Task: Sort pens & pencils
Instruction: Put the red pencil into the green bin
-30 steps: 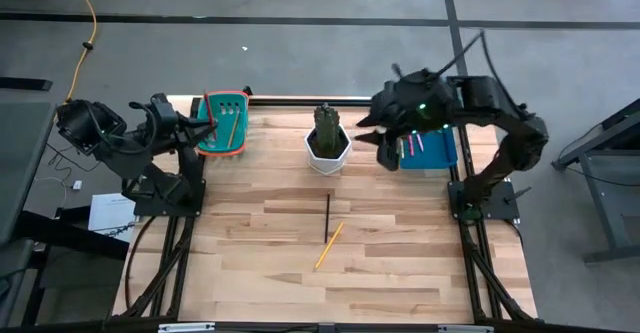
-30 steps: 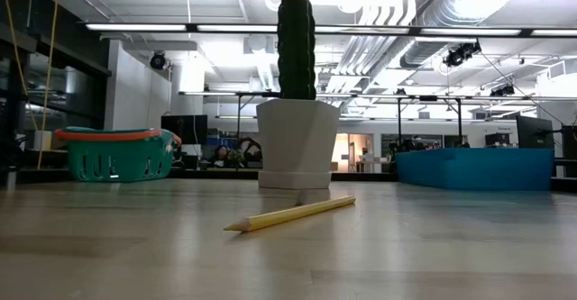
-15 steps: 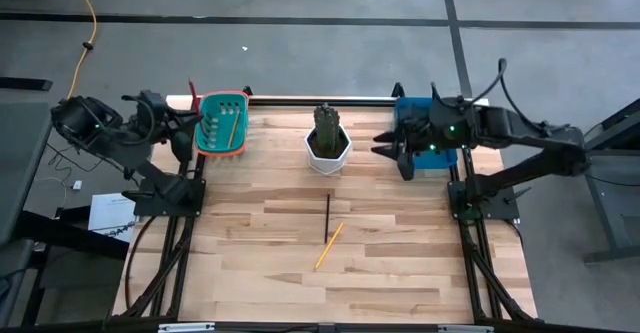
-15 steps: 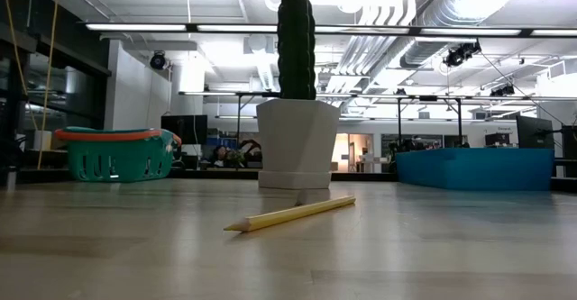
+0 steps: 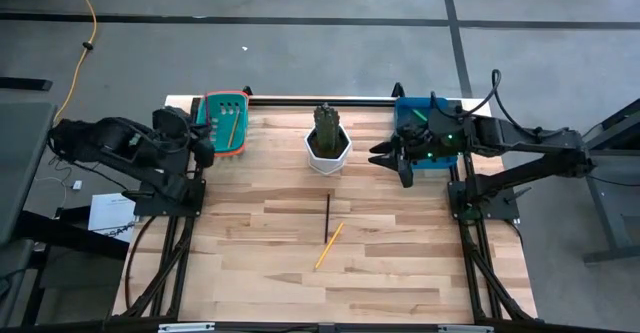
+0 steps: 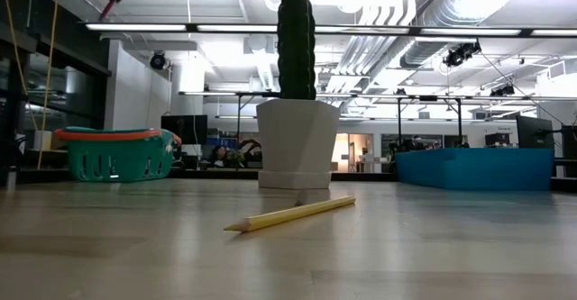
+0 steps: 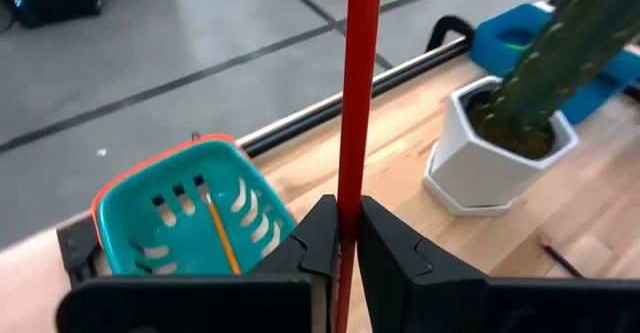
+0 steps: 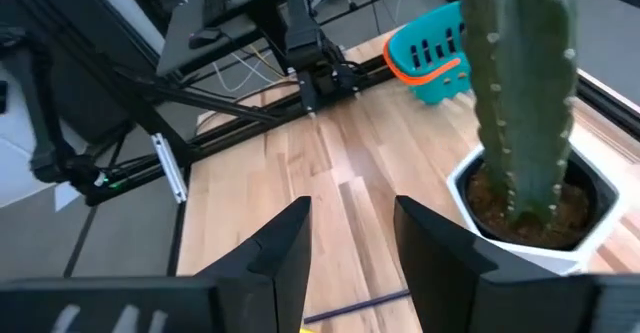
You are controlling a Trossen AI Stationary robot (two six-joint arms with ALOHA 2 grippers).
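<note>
Beside the teal plastic basket (image 5: 222,123), your left hand (image 7: 340,248) is clamped on a red pencil (image 7: 357,93); your right hand (image 8: 350,235), fingers apart, hovers near that basket's far-side neighbour, the white cactus pot (image 5: 327,145).

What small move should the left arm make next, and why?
Probably carry its stick over the teal basket and let go. The left gripper is shut on a red pencil, held beside the basket, which already holds an orange pencil. The right gripper waits open near the cactus pot.
</note>
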